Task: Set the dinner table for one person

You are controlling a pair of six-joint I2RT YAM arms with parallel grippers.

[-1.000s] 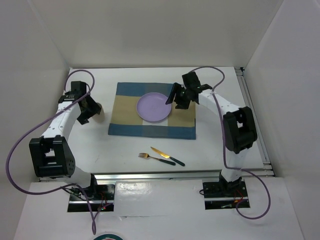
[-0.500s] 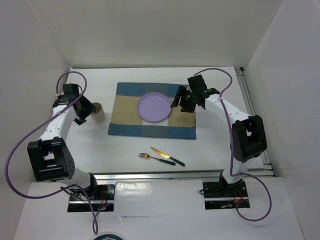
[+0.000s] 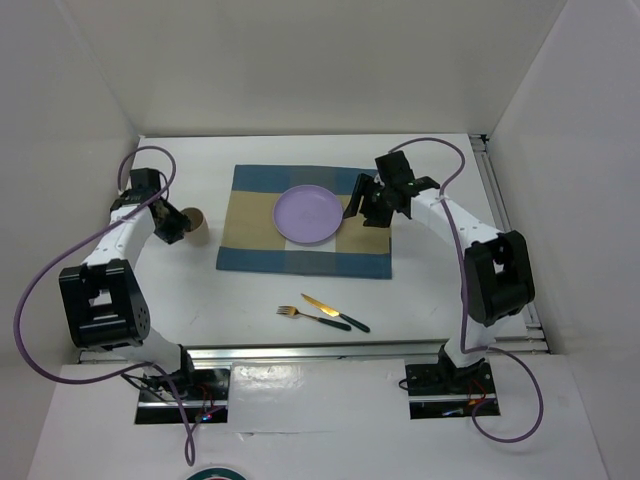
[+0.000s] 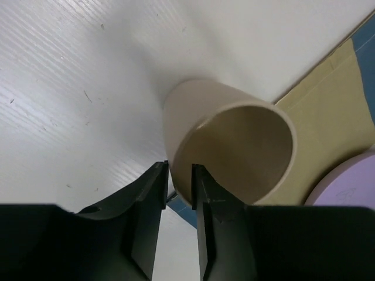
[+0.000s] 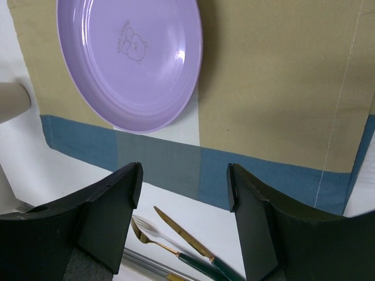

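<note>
The dinner table (image 3: 250, 300), a broad white top with a metal rail (image 3: 330, 349) along its near edge, lay under both arms. A blue-and-tan checked placemat (image 3: 300, 258) was spread on its far middle, and a lilac plate (image 3: 308, 214) sat on the mat's upper centre (a small bear figure was printed in its well). Just off the mat's left edge was a beige cup (image 4: 234, 140), on bare table. The left gripper (image 4: 179, 170) was at that cup: its jaws were drawn close on the wall at the rim, one finger outside and the other on the mouth side, closing on it but not yet pinching it. The cup was upright. The right gripper (image 5: 181, 219) hung above the right part of the placemat, beside the plate and not touching it, its jaws spread wide with nothing between them. Near the front of the table, well apart from the mat, a fork (image 3: 312, 319) and a knife (image 3: 336, 314) lay side by side at an angle, their gold ends toward the left and their dark green handles toward the right
</note>
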